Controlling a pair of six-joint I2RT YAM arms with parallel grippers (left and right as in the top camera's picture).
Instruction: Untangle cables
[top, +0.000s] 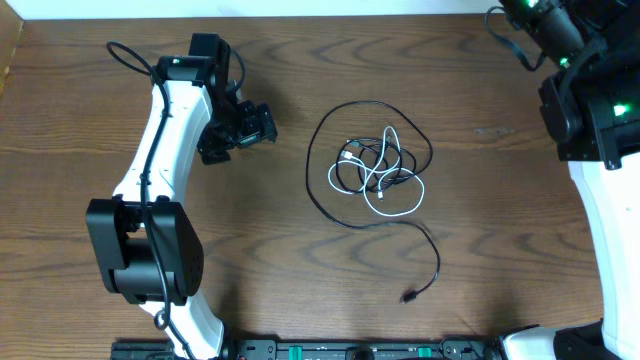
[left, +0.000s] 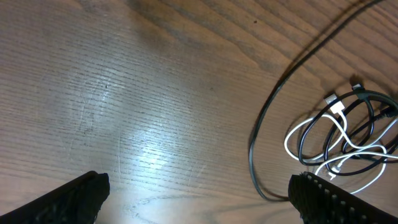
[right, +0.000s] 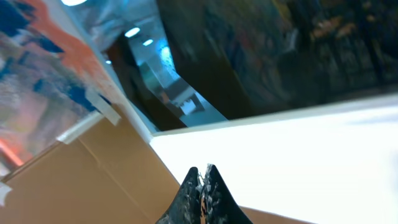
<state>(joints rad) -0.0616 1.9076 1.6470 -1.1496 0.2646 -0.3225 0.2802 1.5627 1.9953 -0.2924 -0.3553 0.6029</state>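
Observation:
The cables (top: 375, 165) lie in one black-and-white tangle at the middle of the wooden table, with a black cord trailing to a plug (top: 409, 295) near the front. The tangle also shows at the right of the left wrist view (left: 339, 137). My left gripper (top: 255, 125) is open and empty, to the left of the tangle and apart from it; in its wrist view the fingers (left: 199, 196) are spread wide over bare wood. My right gripper (right: 202, 177) is shut and empty, raised at the far right and pointing away from the table.
The left arm (top: 150, 180) stretches along the table's left side. The right arm (top: 600, 120) stands at the right edge. A thick black arm wire (top: 125, 55) loops near the back left. The right wrist view shows only room background.

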